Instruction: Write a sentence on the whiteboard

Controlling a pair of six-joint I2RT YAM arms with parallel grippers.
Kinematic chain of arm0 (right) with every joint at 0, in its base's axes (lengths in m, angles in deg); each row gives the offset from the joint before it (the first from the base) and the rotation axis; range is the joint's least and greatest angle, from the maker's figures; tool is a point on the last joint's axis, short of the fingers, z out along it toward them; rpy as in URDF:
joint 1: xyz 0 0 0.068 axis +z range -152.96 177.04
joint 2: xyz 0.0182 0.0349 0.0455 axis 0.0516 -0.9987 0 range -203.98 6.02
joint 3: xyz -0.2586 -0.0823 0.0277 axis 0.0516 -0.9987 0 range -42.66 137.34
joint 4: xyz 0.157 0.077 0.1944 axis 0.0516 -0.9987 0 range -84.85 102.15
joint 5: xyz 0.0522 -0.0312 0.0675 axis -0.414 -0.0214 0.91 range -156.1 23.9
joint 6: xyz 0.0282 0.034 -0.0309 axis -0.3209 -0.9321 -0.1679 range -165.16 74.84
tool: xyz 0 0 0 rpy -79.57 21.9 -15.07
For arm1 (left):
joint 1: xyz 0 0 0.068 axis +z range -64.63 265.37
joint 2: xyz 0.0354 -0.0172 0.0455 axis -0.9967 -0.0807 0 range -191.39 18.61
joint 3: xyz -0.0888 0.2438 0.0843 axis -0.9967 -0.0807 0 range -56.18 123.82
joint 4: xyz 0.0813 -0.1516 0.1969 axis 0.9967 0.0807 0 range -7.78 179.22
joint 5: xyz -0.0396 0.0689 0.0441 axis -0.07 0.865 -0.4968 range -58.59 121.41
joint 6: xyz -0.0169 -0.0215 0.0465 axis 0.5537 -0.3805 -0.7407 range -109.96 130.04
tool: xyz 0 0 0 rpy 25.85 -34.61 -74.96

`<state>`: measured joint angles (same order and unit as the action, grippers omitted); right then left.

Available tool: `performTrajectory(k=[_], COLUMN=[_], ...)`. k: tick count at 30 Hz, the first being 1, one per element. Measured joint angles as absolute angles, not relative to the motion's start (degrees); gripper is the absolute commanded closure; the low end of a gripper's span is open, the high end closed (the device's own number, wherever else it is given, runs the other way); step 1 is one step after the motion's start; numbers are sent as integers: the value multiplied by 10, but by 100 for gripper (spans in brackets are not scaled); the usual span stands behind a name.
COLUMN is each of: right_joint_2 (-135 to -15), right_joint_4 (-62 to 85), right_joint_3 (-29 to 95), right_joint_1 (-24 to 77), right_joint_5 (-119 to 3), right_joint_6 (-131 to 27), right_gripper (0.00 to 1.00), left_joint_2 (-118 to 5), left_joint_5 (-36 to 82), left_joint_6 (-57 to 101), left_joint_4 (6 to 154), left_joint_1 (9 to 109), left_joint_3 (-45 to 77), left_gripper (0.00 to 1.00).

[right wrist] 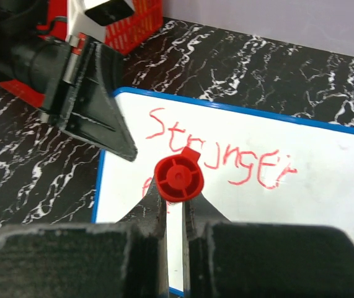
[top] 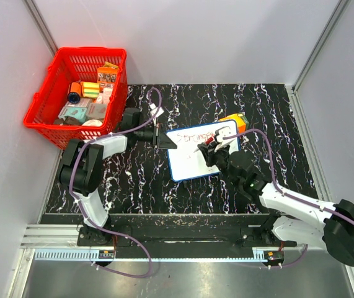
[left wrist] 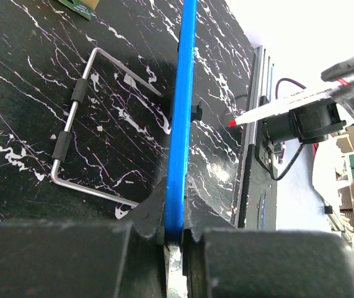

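Note:
The whiteboard (top: 192,164) stands mid-table, white with a thin blue frame. My left gripper (top: 164,139) is shut on its left edge; in the left wrist view the blue frame (left wrist: 181,124) runs edge-on between the jaws of the left gripper (left wrist: 178,239). My right gripper (top: 212,149) hovers over the board, shut on a red marker (right wrist: 178,176) held point-down. In the left wrist view the marker's (left wrist: 282,102) red tip points at the board. The sentence (right wrist: 226,155) reads "Stranger" in red, with a stroke of a second line beside the marker. The left gripper (right wrist: 127,152) shows at the board's corner.
A red basket (top: 46,102) with several small packages stands at the back left. An orange box (top: 235,121) sits behind the board's far right corner. A bent metal wire stand props the board up from behind on the black marbled table. Grey walls close in both sides.

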<state>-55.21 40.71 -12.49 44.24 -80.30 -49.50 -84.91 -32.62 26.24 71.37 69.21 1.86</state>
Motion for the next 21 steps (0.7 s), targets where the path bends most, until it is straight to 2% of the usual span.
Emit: performTrajectory(k=[21], right_joint_2=[-602], right_joint_4=[444], right_joint_3=[-135], right_joint_1=[451], right_joint_5=[-837], right_joint_6=[-487], right_gripper=[100], left_joint_2=[-862], left_joint_5=[-333], left_joint_6=[250], left_joint_4=[743], left_joint_1=[701], left_joint_3=[31], left_gripper=[100])
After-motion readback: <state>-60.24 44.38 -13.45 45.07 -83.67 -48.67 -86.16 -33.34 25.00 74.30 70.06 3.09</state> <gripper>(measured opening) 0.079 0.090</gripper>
